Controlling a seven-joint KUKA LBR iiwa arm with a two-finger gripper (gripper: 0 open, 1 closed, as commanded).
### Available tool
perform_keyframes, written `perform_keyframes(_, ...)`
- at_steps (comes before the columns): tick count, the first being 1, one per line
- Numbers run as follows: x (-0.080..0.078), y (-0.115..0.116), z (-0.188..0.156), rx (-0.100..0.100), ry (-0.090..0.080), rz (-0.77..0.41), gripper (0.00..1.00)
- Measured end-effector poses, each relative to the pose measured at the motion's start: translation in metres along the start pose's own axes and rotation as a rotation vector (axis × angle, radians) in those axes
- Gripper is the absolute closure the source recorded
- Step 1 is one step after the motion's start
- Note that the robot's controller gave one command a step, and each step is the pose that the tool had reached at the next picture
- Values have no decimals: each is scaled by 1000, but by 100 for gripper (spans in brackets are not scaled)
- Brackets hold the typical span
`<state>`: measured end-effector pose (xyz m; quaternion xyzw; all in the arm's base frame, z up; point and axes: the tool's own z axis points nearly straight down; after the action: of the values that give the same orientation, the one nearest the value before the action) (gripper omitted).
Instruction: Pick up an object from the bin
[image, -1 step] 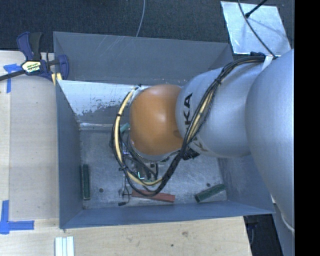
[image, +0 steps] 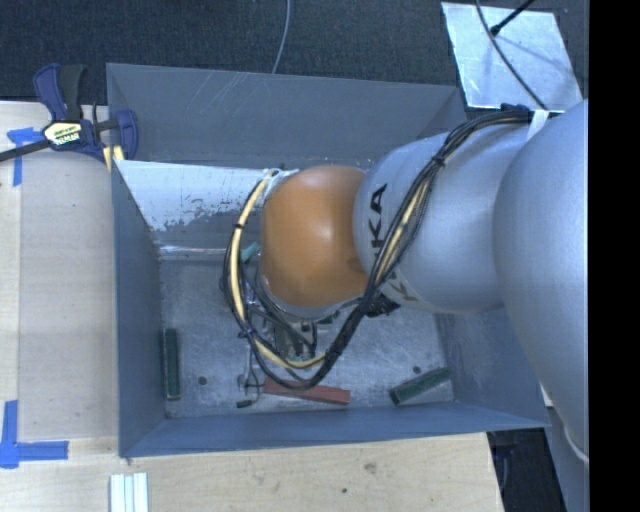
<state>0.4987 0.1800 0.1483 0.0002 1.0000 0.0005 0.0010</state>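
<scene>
Gripper (image: 255, 385): low at 6 o'clock of bin (image: 300, 120), by red-brown stick (image: 312, 397); grip state: cannot tell
Dark green bar (image: 171, 362): 8 o'clock
Dark green marker (image: 420, 385): 4 o'clock

The bin (image: 135, 330) is grey. Below the orange cover (image: 310, 235) lies a red-brown strip (image: 315, 396); lower left of the cover is a dark green bar (image: 171, 362), and lower right a dark green piece (image: 420, 386).
</scene>
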Motion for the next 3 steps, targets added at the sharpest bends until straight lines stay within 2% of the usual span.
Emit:
perform_keyframes(1, -1, -21, 2, -2, 0, -97, 0)
perform_keyframes(2, -12, -74, 69, 1, 6, -299, 0)
perform_keyframes(3, -15, -75, 66, 0, -2, -305, 0)
